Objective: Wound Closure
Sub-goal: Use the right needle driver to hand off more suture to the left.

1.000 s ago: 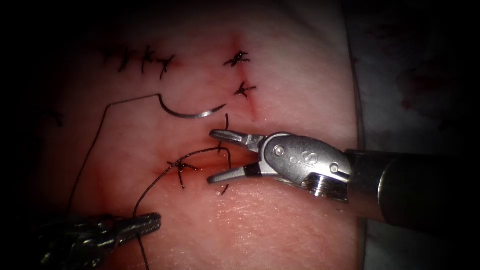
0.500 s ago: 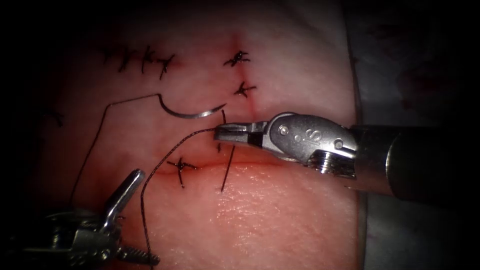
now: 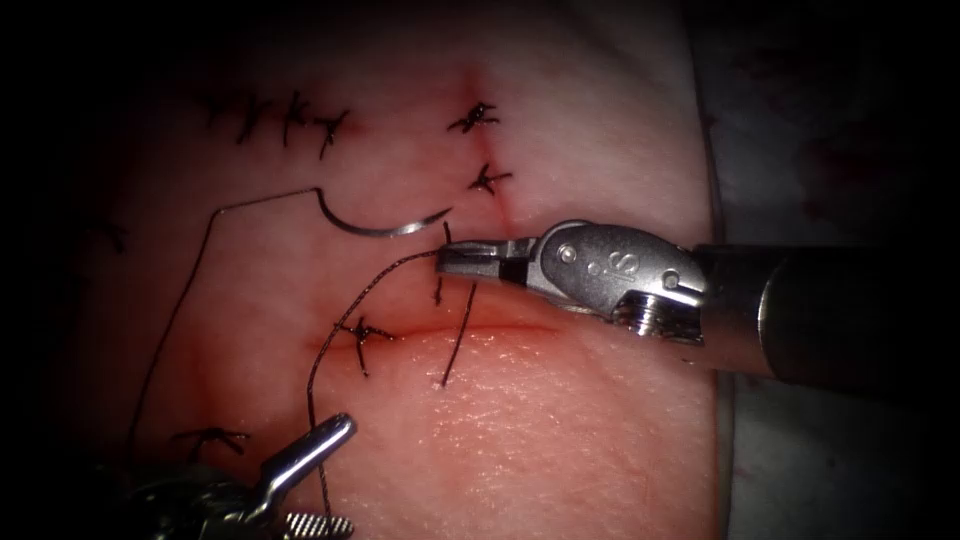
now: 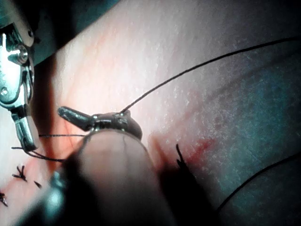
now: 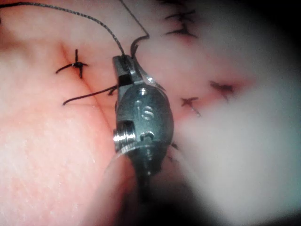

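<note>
My right tool [image 3: 447, 262] reaches in from the right, its jaws shut on the dark thread [image 3: 345, 320] just above the horizontal cut [image 3: 480, 328]. From there the thread runs left, then down past a tied stitch [image 3: 362, 333]. In the right wrist view the same jaws [image 5: 123, 61] pinch the thread [image 5: 89, 18]. My left tool [image 3: 350, 473] sits low on the left with its jaws open; the thread passes between them, held by neither. The curved needle [image 3: 385, 227] lies free on the tissue [image 3: 560, 440] above the cut's left part, with neither tool holding it.
Tied stitches sit on the upper cut [image 3: 482, 118] and on another closed line at the upper left [image 3: 285, 120]. Short thread ends [image 3: 458, 345] hang across the cut below my right tool. The needle's thread [image 3: 190, 280] trails down the left. The tissue's edge [image 3: 712, 200] runs behind the right shaft.
My left jaws let go of the thread and opened, and the tool shifted right. My right jaws closed on the thread and lifted it slightly above the cut. The needle stayed put.
</note>
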`<state>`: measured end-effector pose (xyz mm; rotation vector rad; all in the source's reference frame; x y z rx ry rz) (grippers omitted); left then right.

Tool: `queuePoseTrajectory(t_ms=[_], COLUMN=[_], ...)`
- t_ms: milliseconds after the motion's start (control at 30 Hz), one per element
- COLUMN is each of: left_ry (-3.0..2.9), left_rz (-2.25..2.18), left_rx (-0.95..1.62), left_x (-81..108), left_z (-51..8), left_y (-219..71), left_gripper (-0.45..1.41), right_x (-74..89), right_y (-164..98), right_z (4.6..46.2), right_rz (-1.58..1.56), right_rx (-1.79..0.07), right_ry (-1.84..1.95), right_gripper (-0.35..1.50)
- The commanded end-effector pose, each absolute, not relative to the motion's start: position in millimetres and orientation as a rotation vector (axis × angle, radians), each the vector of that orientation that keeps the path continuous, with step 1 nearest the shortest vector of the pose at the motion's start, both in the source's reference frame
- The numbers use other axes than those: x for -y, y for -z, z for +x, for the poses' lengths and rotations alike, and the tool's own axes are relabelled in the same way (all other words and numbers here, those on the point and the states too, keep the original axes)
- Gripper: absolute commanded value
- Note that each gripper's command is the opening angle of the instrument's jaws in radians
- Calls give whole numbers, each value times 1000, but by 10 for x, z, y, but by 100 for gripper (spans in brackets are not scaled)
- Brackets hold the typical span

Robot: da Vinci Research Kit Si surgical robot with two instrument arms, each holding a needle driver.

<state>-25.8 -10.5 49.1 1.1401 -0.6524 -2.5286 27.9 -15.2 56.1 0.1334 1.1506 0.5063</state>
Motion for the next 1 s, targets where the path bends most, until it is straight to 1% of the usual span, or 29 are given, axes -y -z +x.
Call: queuePoseTrajectory(t_ms=[33,100,267,333,400,433,667,833,867,900,933,967,1000], left_ry=[2526,2523,2506,2492,2459,2439,2450,2520,2530,2533,2538,2535,2527], left_rz=[1137,1129,1107,1090,1060,1046,1041,1031,1025,1016,1004,979,967], left_rx=[650,643,638,634,641,648,617,705,711,715,724,732,735], left_x=[106,111,118,119,119,119,99,69,66,62,59,55,54], left_z=[-263,-263,-260,-260,-260,-258,-235,-200,-196,-192,-187,-182,-180], left_y=[-499,-501,-500,-499,-498,-497,-490,-487,-487,-488,-489,-492,-493], left_gripper=[74,74,46,24,-13,-45,-45,-45,-45,-45,-45,-45,-45], right_x=[148,148,148,148,149,150,170,196,199,202,204,206,206], right_y=[-566,-567,-568,-568,-569,-569,-565,-540,-536,-532,-528,-522,-518], right_z=[287,287,287,287,287,287,285,276,275,274,273,272,271], right_rz=[133,132,129,129,128,131,152,225,236,243,234,227,221], right_rx=[-1154,-1153,-1155,-1155,-1155,-1155,-1169,-1230,-1243,-1259,-1283,-1318,-1339], right_ry=[-505,-505,-506,-506,-505,-509,-519,-601,-625,-652,-670,-705,-722], right_gripper=[-35,-35,-35,-35,-35,-35,-35,-35,-26,2,42,96,110])
